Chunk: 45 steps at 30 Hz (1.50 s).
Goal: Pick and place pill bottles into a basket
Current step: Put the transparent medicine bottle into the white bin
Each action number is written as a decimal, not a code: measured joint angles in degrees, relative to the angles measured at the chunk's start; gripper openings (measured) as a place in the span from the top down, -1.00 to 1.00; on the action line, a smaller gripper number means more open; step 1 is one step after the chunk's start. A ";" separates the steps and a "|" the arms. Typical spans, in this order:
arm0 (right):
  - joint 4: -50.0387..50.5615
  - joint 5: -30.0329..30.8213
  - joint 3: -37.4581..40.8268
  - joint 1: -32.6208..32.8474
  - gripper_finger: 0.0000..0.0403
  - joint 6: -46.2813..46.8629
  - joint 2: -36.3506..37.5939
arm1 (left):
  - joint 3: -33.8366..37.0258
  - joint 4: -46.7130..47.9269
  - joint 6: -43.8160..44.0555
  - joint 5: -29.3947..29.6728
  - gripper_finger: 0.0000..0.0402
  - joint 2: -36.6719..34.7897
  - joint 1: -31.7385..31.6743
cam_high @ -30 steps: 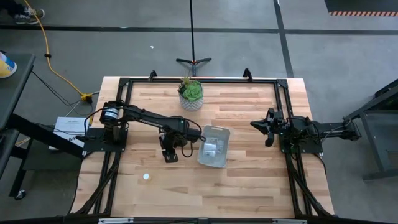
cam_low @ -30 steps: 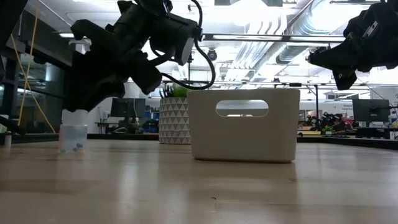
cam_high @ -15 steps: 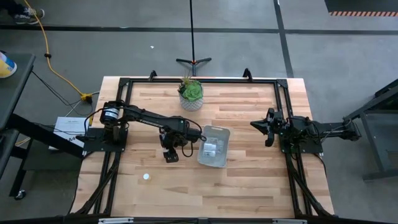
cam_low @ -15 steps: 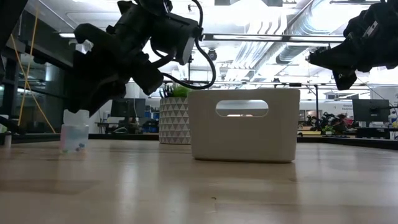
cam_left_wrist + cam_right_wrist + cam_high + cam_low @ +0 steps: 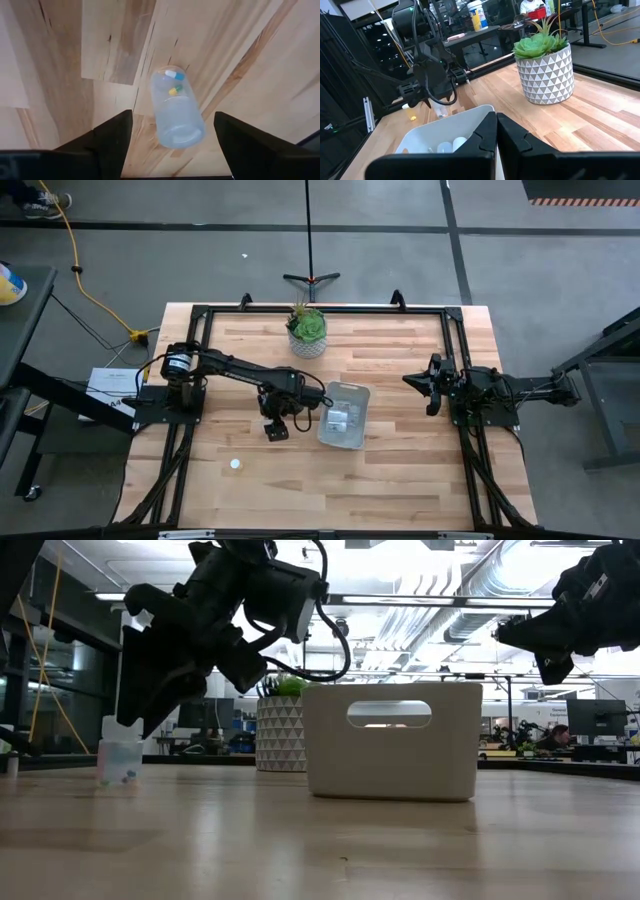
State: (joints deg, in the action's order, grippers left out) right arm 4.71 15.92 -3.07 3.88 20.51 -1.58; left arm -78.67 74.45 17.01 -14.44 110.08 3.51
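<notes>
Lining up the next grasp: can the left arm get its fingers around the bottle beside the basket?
Probably yes. The left gripper hangs open right above the standing pill bottle, fingers on either side, with nothing between; the basket sits clear alongside.

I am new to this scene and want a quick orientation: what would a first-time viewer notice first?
The left gripper hangs open directly over a small translucent pill bottle with coloured capsules inside, standing on the wooden table. Right beside it sits the pale rectangular plastic basket, already holding bottles. The right gripper waits at the table's right side.
</notes>
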 joint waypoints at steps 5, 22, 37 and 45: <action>0.02 0.01 0.00 0.01 1.00 0.00 0.00 | 0.45 -0.04 -0.67 -1.14 -0.52 0.00 0.00; 0.00 0.01 0.00 0.01 1.00 0.00 0.00 | 5.44 -4.38 0.45 -2.71 -0.50 0.07 -0.02; 0.02 0.02 0.00 0.01 1.00 0.00 0.00 | 5.40 -5.29 -0.19 -1.95 0.03 0.07 -0.04; 0.00 0.00 0.00 0.00 1.00 0.00 0.00 | 2.25 2.68 -7.09 3.10 0.10 -1.58 -0.88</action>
State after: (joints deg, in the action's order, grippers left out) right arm 4.71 15.92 -3.07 3.88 20.51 -1.58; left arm -76.42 77.13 9.91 -11.35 108.50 2.63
